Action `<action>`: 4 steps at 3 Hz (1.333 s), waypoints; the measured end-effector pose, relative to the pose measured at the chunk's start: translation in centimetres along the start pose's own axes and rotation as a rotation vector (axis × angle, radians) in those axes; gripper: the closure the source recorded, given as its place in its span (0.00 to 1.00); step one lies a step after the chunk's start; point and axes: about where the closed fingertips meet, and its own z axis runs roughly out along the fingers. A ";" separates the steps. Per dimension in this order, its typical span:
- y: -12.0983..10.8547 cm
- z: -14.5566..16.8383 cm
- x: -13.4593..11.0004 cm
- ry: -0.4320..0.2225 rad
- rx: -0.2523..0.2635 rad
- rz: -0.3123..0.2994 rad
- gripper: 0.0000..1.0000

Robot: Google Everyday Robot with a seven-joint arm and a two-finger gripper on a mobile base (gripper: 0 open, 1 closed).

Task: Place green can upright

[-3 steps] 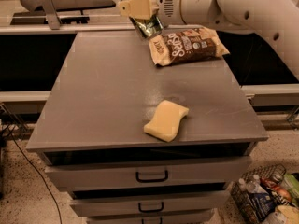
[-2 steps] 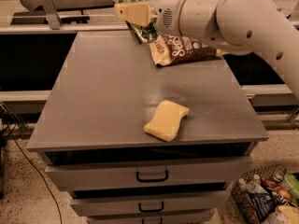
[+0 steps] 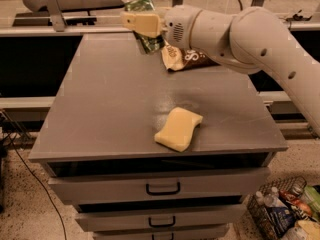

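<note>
A yellow sponge (image 3: 178,129) is seen lying flat near the front right of a gray cabinet top (image 3: 110,109). A brown snack bag (image 3: 192,58) is laid at the far edge, partly hidden by the gripper (image 3: 142,24) above that edge. Drawers with black handles (image 3: 163,188) are seen below. A wire basket (image 3: 257,216) of bottles is set on the floor at lower right, and a black cable (image 3: 30,174) at left.

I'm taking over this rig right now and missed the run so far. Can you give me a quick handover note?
Gripper: shut on the green can, at the far edge of the table, beside the brown snack bag.
Can: gripped and tilted, not standing on its own.
Done: can grasped.
Left: set it upright on the table, then release.
A yellow sponge lies near the front edge.
</note>
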 end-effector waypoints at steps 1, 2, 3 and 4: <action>-0.2 -0.1 0.1 0.003 -0.001 -0.001 1.00; -1.8 -1.1 1.9 0.017 -0.046 -0.022 1.00; -4.0 -2.7 4.3 0.016 -0.111 -0.038 1.00; -5.9 -4.7 6.9 0.030 -0.169 -0.045 1.00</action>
